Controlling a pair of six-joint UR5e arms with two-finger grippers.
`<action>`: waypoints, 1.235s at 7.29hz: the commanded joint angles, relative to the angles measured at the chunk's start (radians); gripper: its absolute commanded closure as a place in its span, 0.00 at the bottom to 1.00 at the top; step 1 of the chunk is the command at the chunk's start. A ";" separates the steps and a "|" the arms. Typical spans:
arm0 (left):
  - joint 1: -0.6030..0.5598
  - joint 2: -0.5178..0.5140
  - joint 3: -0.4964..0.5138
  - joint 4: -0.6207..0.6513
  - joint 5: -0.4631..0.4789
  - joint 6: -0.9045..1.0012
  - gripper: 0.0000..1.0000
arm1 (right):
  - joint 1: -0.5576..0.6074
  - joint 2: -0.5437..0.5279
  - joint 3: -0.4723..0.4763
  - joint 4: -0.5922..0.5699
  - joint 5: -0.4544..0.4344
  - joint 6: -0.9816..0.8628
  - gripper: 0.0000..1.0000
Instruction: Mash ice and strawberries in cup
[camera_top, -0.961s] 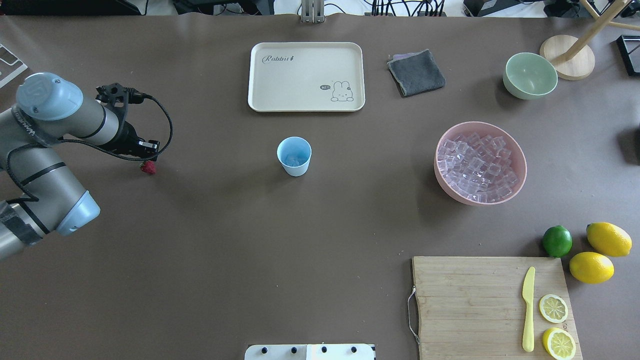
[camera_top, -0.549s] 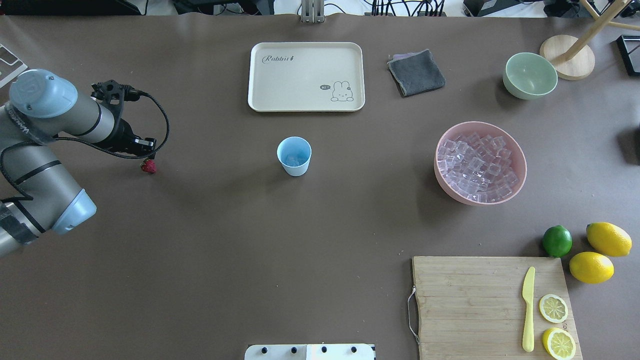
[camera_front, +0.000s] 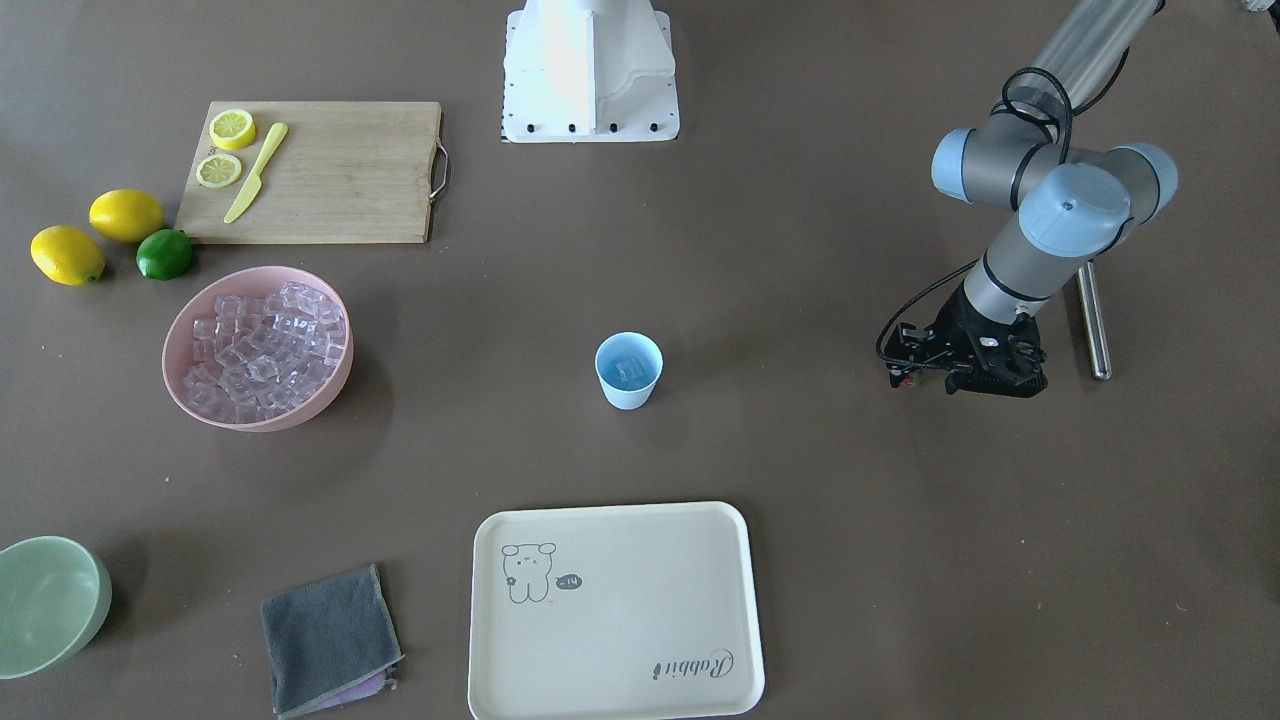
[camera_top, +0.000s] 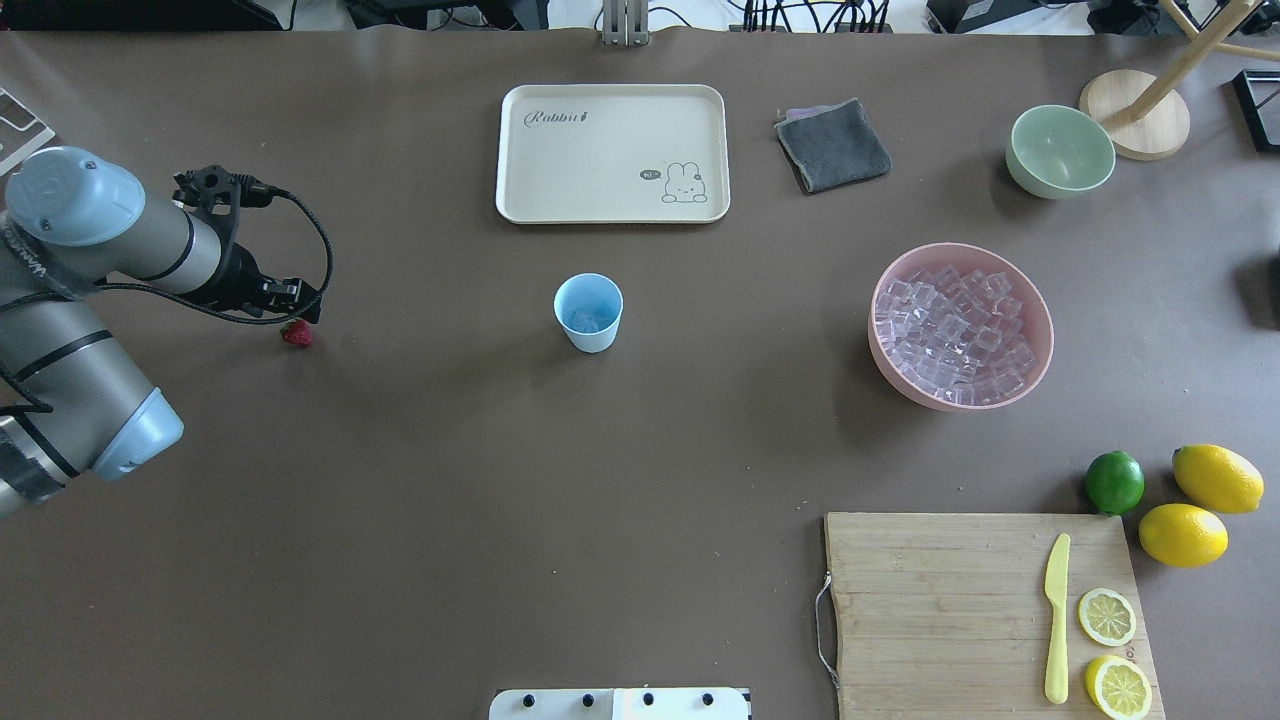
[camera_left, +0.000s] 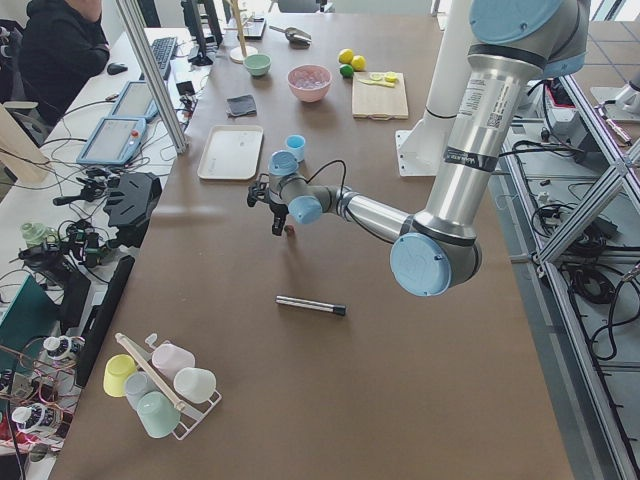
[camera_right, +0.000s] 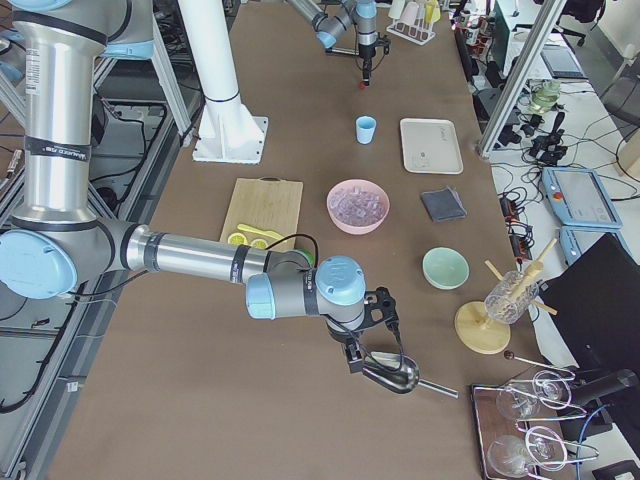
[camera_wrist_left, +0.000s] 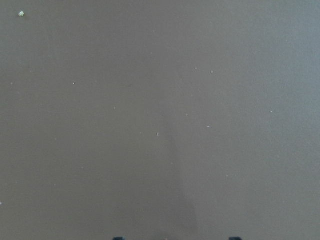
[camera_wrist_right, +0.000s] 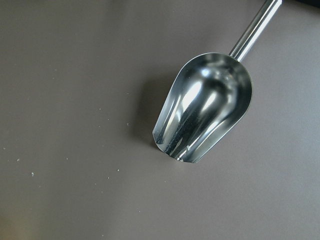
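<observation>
My left gripper (camera_top: 306, 312) hangs low over the table, and I read it as spread. In its wrist view two dark tips sit well apart at the bottom edge, with only bare table between them. It holds nothing. The strawberry (camera_top: 296, 333) lies on the table just beside the fingertips, apart from them as far as I can tell. A metal rod (camera_front: 1092, 320) lies on the gripper's other side, away from the cup. The cup (camera_top: 589, 312) stands upright well off to the gripper's right, toward the table's middle. I can make out a few pieces of ice (camera_top: 588, 320) at its bottom. Farther right again, past the cup, the pink bowl (camera_top: 1046, 335) is heaped with more cubes.

My right gripper (camera_right: 352, 362) hovers over a metal scoop (camera_wrist_right: 205, 107) that lies on the table at the far right end. Its jaws are parted wide.

As I judge it, some ice is in the cup, the berry is not, and no mashing has begun. What is left is to pick up the strawberry, drop it in the cup, then take a tool and mash.
</observation>
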 joint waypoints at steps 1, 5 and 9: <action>0.039 -0.002 -0.008 -0.001 0.052 -0.028 0.25 | 0.006 -0.003 0.000 0.000 0.002 0.000 0.01; 0.056 0.028 -0.032 -0.001 0.056 -0.031 0.70 | 0.019 -0.006 0.000 0.000 0.002 -0.003 0.01; 0.031 -0.055 -0.206 0.260 0.022 -0.040 0.73 | 0.035 -0.012 0.003 0.002 0.006 -0.003 0.01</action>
